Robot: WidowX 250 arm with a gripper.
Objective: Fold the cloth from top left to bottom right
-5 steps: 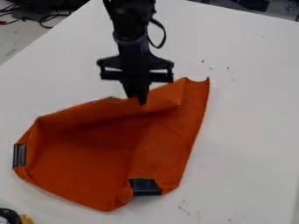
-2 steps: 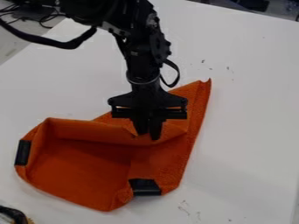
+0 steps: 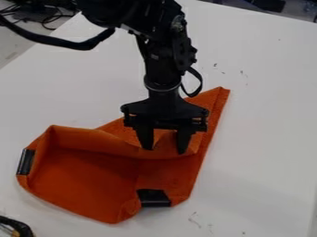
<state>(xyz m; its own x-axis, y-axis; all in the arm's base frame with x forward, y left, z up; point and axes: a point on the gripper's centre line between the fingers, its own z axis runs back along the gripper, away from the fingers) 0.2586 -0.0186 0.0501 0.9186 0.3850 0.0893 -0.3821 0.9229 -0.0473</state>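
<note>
The gripper (image 3: 163, 147) stands spread, grasping nothing; the orange cloth (image 3: 84, 173) may spring open, its raised fold (image 3: 93, 140) being unsecured.

You have a white table (image 3: 272, 139) with small dark marks (image 3: 194, 221) on its top, black cables (image 3: 44, 22) beyond its far left edge, and a black-and-tan object (image 3: 22, 227) at its near left.
</note>
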